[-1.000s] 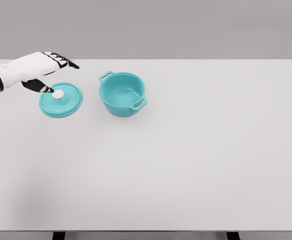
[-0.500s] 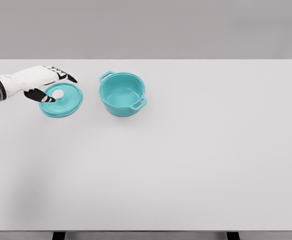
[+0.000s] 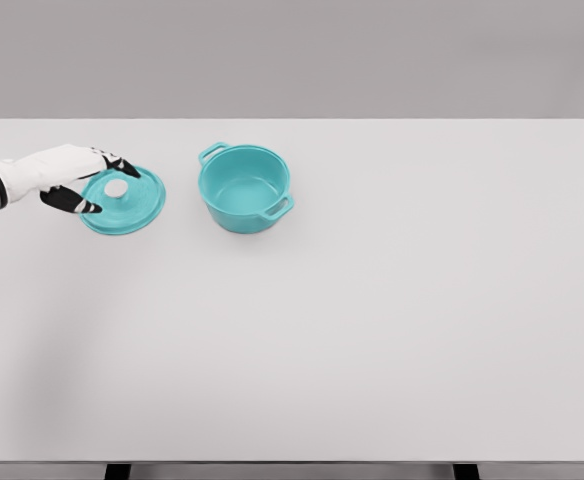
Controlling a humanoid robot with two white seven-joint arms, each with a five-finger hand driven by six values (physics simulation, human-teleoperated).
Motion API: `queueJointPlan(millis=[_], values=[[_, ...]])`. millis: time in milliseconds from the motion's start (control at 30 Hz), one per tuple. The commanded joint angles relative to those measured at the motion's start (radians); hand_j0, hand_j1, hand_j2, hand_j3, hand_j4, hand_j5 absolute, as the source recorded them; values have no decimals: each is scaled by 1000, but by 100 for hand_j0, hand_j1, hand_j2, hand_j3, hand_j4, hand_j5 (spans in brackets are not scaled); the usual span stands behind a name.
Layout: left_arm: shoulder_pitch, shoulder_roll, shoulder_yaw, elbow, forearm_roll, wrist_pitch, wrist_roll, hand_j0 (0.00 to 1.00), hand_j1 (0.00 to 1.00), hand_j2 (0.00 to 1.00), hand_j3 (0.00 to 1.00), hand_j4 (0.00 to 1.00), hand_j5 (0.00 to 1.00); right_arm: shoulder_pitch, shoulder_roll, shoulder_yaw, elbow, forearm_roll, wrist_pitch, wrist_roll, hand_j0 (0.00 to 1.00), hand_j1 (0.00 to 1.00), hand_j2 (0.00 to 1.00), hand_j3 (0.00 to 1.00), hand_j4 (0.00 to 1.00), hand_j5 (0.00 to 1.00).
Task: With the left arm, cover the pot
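White table (image 3: 372, 330) under pot (image 3: 244, 188), grey backdrop.

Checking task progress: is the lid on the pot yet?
No. The lid lies flat on the table, apart from the open pot, with the left hand at its white knob.
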Motion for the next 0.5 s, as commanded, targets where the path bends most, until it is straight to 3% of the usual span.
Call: queueJointPlan(millis=[0, 467], values=[[0, -2, 2, 15, 7, 3, 0, 78, 78, 78, 78, 78, 78, 0, 0, 0, 1, 0, 0, 0, 100, 100, 100, 100, 100, 100], [-23, -40, 5, 90, 12, 3, 0, 79, 79, 79, 79, 79, 79, 0, 0, 0, 0, 0, 0, 0, 100, 100, 100, 100, 100, 100]])
